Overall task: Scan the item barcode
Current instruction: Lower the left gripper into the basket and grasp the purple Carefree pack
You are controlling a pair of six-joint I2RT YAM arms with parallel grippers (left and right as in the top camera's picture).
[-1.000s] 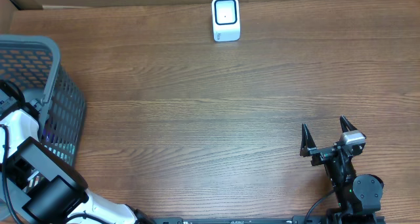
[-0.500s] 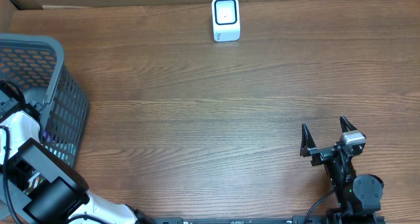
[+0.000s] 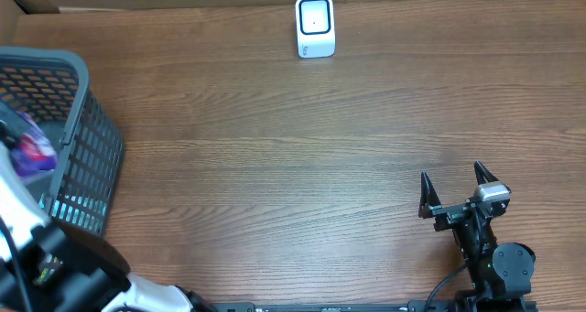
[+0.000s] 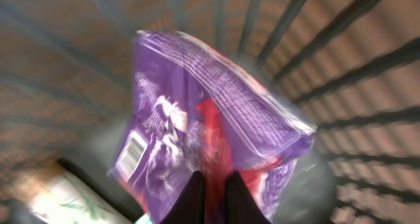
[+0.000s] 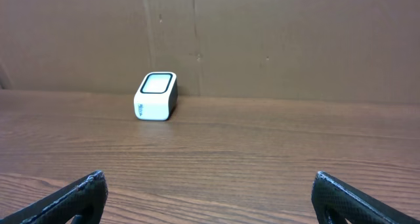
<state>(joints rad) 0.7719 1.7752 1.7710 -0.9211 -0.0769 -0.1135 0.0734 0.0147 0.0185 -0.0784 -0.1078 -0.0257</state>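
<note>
The item is a purple snack packet (image 4: pixel 197 112) with red print and a white barcode (image 4: pixel 133 152) on its lower left. My left gripper (image 4: pixel 213 196) is shut on the packet's lower edge, inside the grey mesh basket (image 3: pixel 87 156). From overhead the packet (image 3: pixel 32 150) shows as a purple patch within the basket walls. The white scanner (image 3: pixel 315 26) stands at the table's far edge, also seen in the right wrist view as a white scanner (image 5: pixel 156 96). My right gripper (image 3: pixel 455 188) rests open near the front right, nothing between its fingers.
A pale green-and-white package (image 4: pixel 59 198) lies lower in the basket beside the packet. The basket's bars (image 4: pixel 341 73) close in around the left gripper. A cardboard wall (image 5: pixel 262 40) stands behind the scanner.
My left gripper closed on the purple packet and has risen with it; overhead, the packet now shows inside the basket where the white arm was. The right arm has not moved.
</note>
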